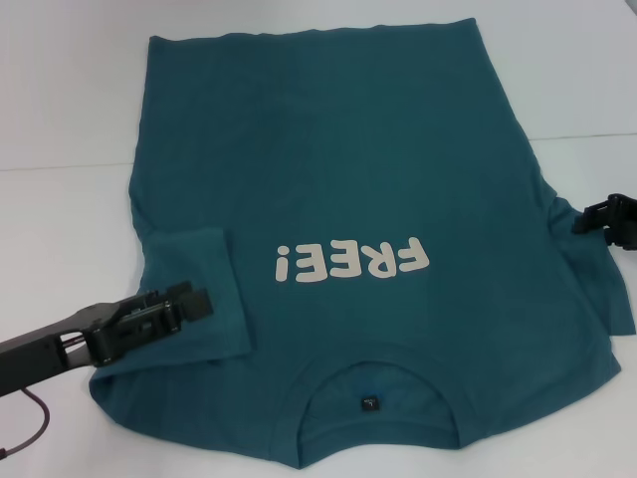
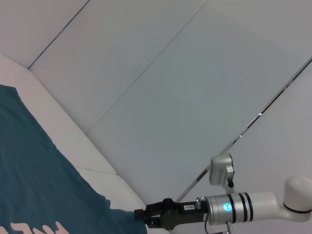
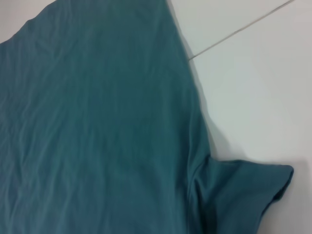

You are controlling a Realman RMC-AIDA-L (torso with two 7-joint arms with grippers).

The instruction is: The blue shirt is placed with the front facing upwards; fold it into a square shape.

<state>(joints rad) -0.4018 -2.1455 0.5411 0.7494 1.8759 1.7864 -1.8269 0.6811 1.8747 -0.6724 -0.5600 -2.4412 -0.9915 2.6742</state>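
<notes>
The blue shirt (image 1: pixel 398 169) lies front up on the white table, its cream "FREE!" lettering (image 1: pixel 353 261) reading upside down and its collar (image 1: pixel 373 393) nearest me. The sleeve on my left (image 1: pixel 204 269) is folded inward and lies flat on the chest. My left gripper (image 1: pixel 194 302) hovers open well above that folded sleeve, holding nothing. My right gripper (image 1: pixel 585 221) stands open at the shirt's right edge, beside the other sleeve (image 3: pixel 243 195), which lies spread on the table. The left wrist view shows the right gripper (image 2: pixel 141 218) touching the shirt's edge (image 2: pixel 117 217).
The white table (image 1: pixel 60 219) surrounds the shirt, with a thin seam line (image 1: pixel 587 134) running across it at the back. A dark cable (image 1: pixel 35 423) hangs under my left arm at the near left corner.
</notes>
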